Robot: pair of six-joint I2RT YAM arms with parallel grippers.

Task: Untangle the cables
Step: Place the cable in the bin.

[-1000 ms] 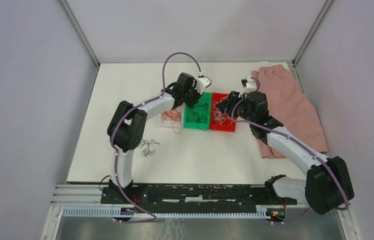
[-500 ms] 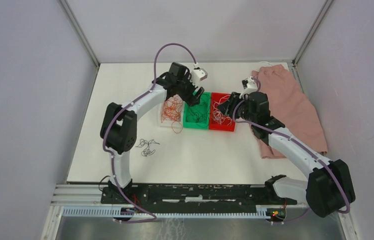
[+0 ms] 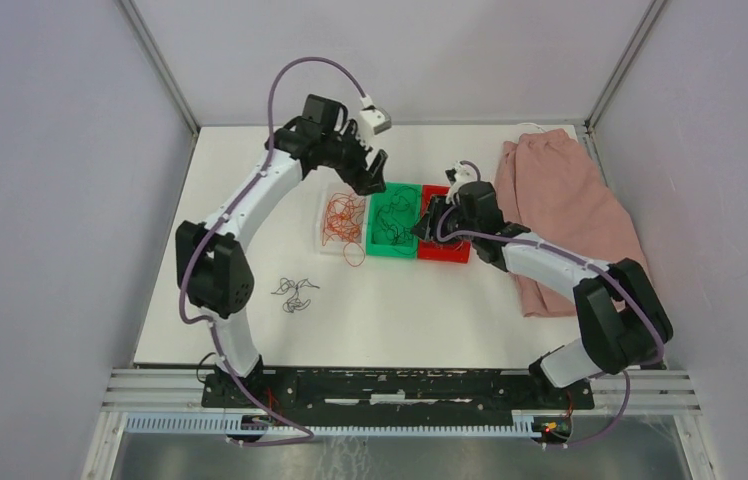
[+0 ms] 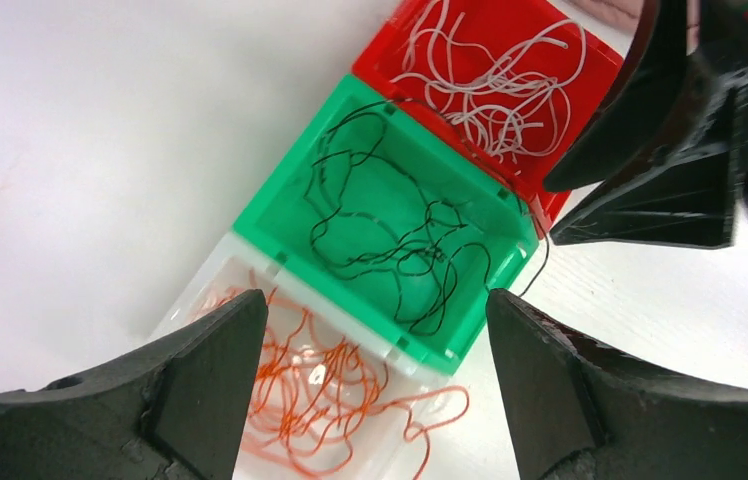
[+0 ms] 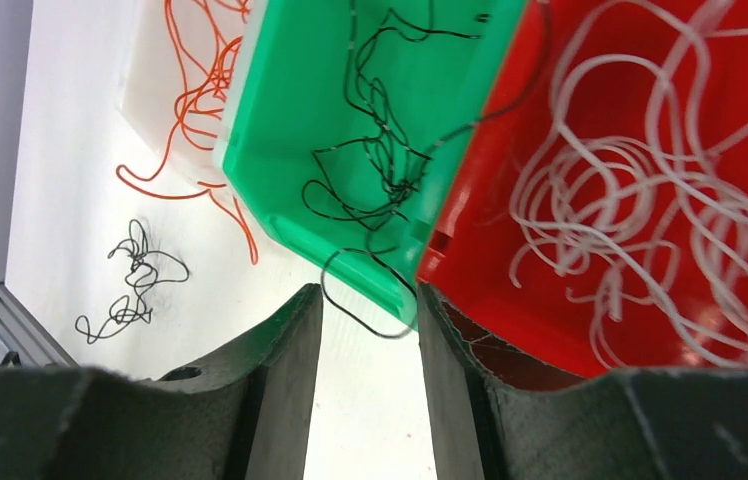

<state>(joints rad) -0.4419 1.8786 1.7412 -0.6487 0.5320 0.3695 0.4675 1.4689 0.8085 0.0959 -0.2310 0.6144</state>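
Top view: clear bin (image 3: pixel 325 247), green bin (image 3: pixel 390 254) and red bin (image 3: pixel 447 258) stand in a row toward the table's (image 3: pixel 240 230) far edge. A loose black clump (image 3: pixel 295 293) lies nearer its left edge.

Left wrist: left gripper (image 4: pixel 375 315), jaws spread wide and empty, hangs above orange cables (image 4: pixel 300 390), black cables (image 4: pixel 420 265) and white cables (image 4: pixel 490 90), one colour per bin.

Right wrist: right gripper (image 5: pixel 370 315) jaws are narrowly parted around a black loop (image 5: pixel 348 318) at the green rim, perhaps touching it.

A robotics lab test cell. A white bench (image 3: pixel 430 320) sits boxed in by plain grey wall panels (image 3: pixel 50 200), joined by aluminium posts (image 3: pixel 160 70) at its far corners. A left arm (image 3: pixel 250 200) and a right arm (image 3: pixel 550 265), white with black joints, are bolted to a black rail (image 3: pixel 400 385) along the bench's near edge.
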